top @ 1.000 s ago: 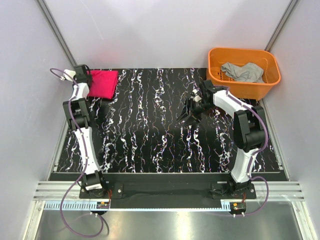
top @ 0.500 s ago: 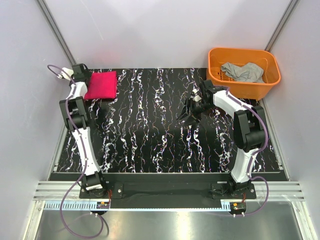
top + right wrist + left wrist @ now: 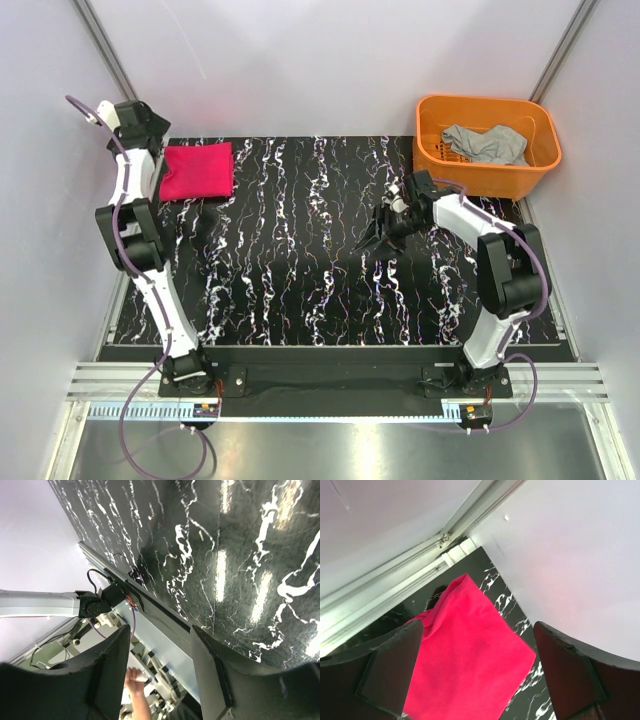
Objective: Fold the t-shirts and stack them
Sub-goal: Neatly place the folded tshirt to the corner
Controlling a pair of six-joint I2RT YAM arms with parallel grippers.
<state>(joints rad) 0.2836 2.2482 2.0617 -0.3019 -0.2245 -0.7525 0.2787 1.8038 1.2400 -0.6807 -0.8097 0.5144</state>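
Left gripper (image 3: 143, 125): upper left of the overhead frame, lifted close to the side wall. Its wrist view (image 3: 477, 630) shows the fingers spread wide with nothing between them.
Bright magenta-red fabric t-shirt (image 3: 197, 170): folded into a flat rectangle at the upper left corner of the black, white-veined table (image 3: 300, 260). It lies just right of the left gripper and apart from it. From the wrist it lies below the open jaws (image 3: 470, 650).
Right gripper (image 3: 378, 232): right of centre, over bare table. Its fingers are parted and hold nothing (image 3: 160, 650).
Light grey fabric t-shirt (image 3: 487, 143): upper right, crumpled in a loose heap inside the basket.
Rigid orange plastic basket (image 3: 490, 178): upper right corner, beyond the right gripper.
Handling, as a judgement: the grey shirt looks light and limp, so it will sag and bunch. A raised fold on top of the heap looks like the easiest place to pinch. After that, the shoulders or hem corners would serve for spreading it flat.
Progress: one shirt is folded and the grey one is not yet out.
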